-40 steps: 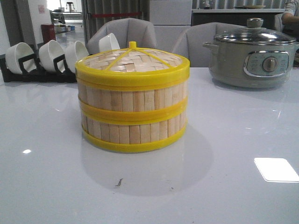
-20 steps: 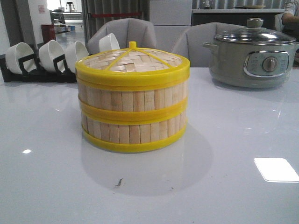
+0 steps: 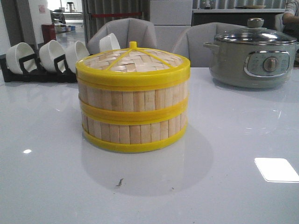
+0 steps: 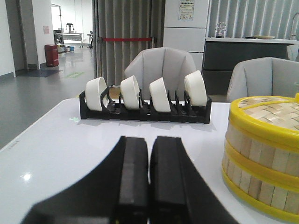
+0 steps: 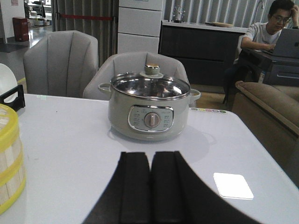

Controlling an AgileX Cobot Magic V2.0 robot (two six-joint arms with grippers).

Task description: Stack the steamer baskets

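Two steamer baskets (image 3: 133,116) of light-wood slats with yellow rims stand stacked on the white table (image 3: 56,186), the woven yellow-rimmed lid (image 3: 133,60) on top. The stack also shows in the left wrist view (image 4: 261,154) and at the edge of the right wrist view (image 5: 8,158). My left gripper (image 4: 149,140) is shut and empty, low over the table, apart from the stack. My right gripper (image 5: 150,154) is shut and empty on the stack's other side, facing the grey pot. Neither gripper shows in the front view.
A grey electric pot (image 3: 252,53) with a glass lid stands at the back right, also in the right wrist view (image 5: 148,109). A black rack of white bowls (image 3: 44,58) stands at the back left, also in the left wrist view (image 4: 145,100). Grey chairs stand behind the table.
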